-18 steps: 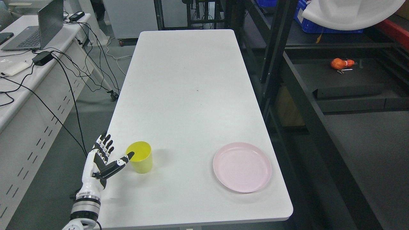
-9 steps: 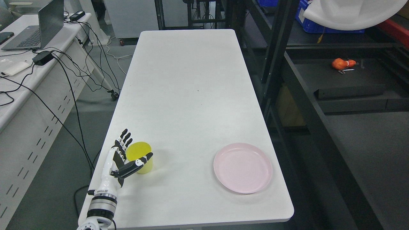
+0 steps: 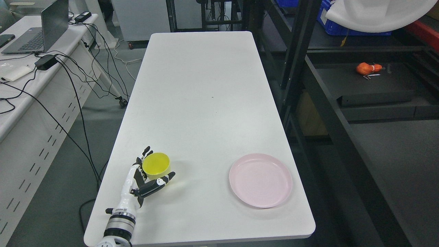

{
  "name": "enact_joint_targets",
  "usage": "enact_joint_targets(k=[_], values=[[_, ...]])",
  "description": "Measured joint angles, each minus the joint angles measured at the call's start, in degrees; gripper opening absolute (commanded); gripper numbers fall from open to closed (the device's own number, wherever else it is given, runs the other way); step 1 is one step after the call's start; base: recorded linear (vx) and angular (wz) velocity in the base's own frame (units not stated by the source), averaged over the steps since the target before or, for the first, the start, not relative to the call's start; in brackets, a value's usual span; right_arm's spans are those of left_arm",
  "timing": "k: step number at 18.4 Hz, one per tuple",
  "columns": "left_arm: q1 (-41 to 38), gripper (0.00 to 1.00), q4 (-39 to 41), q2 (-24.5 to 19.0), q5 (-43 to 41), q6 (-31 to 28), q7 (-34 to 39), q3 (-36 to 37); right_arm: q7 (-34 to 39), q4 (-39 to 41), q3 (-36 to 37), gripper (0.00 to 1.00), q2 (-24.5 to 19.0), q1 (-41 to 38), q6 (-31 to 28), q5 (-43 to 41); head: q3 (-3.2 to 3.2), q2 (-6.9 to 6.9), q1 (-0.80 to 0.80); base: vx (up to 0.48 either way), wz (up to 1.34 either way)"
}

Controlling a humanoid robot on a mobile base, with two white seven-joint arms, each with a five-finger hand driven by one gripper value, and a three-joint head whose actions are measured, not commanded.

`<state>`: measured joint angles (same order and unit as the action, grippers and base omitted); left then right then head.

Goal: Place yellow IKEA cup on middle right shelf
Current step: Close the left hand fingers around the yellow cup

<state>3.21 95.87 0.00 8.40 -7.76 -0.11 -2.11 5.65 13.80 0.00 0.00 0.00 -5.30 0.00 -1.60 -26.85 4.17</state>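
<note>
Yellow cup [image 3: 156, 165] sits at the near-left corner of the white table [image 3: 202, 103], upright as far as I can tell, mouth open to the camera

Left hand [image 3: 145, 178] has closed the gap: a second ago it was off to the cup's left with only the thumb tip near the rim, half a second ago it was alongside, now it wraps the cup. Thumb crosses in front of the near wall, fingers [image 3: 146, 151] reach round the far-left side. Cup has also slid a bit right versus the earlier frames, so contact is real and the hand is nudging it

Hand state: part-curled around the cup, touching it, but not clamped tight yet as far as I can see; cup looks to be on the table, not lifted

Judgement: grasp phase nearly done, squeeze and lift come next. Transport hasn't started

Pink plate [image 3: 260, 180] is well apart to the right, out of the way for the pickup. Black shelf unit [image 3: 343, 82] is right of the table, so the carry probably passes near or above the plate

Risk: smooth tapered cup, light; if fingers close unevenly it could tip or squirt out

Right arm not in view
</note>
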Motion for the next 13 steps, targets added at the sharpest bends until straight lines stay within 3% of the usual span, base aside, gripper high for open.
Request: enact_joint_targets(k=[6, 12, 13], values=[[-0.2, 0.59, -0.7, 0.0, 0.0, 0.0, 0.0, 0.5, 0.0, 0.0, 0.0, 0.99, 0.0, 0.0, 0.0, 0.0, 0.0, 0.0, 0.0, 0.0, 0.0], [-0.4, 0.01, -1.2, 0.0, 0.6, 6.4, 0.2, -0.1, 0.0, 0.0, 0.0, 0.99, 0.0, 0.0, 0.0, 0.0, 0.0, 0.0, 0.0, 0.0, 0.0], [-0.4, 0.0, -1.3, 0.0, 0.9, 8.1, 0.3, -0.2, 0.0, 0.0, 0.0, 0.99, 0.0, 0.0, 0.0, 0.0, 0.0, 0.0, 0.0, 0.0, 0.0]])
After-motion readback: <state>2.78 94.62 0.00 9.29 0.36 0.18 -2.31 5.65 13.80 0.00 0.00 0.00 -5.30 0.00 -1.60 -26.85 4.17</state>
